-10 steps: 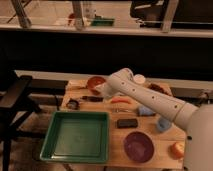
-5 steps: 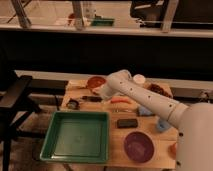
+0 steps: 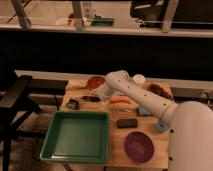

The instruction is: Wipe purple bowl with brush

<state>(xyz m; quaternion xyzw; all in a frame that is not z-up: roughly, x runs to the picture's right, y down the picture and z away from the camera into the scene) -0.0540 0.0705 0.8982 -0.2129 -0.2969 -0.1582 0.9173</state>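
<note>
Robot's white arm (image 3: 145,97) reaches from its body at lower right across the wooden table (image 3: 114,152), bending down at the far side. The gripper (image 3: 102,94) hangs low over the tabletop just beside the brush (image 3: 91,98), which lies flat on the wood. Whether gripper and brush touch can't be told, nor whether the pincer is clenched or released.

The purple bowl (image 3: 139,146) sits at the table's near edge, well apart from the gripper, w/ the black block (image 3: 127,122) just beyond it. The big green tray (image 3: 77,136) fills the near-left corner, next to the bowl.

An orange carrot-shaped item (image 3: 120,100) lies right beside the arm. Behind the gripper stands a red-brown bowl (image 3: 95,81); a white cup (image 3: 138,79) is at the far edge, past the arm's bend. A small dark object (image 3: 73,104) rests near the table's left edge, and a light-blue cup (image 3: 161,126) shows close to the robot's body.

Vs. 1 s ago: the arm's bend has edged slightly left and the gripper sits a touch nearer the brush. Vs. 0.5 s ago: pose approx. the same. Purple bowl, tray, block and other items haven't moved.
</note>
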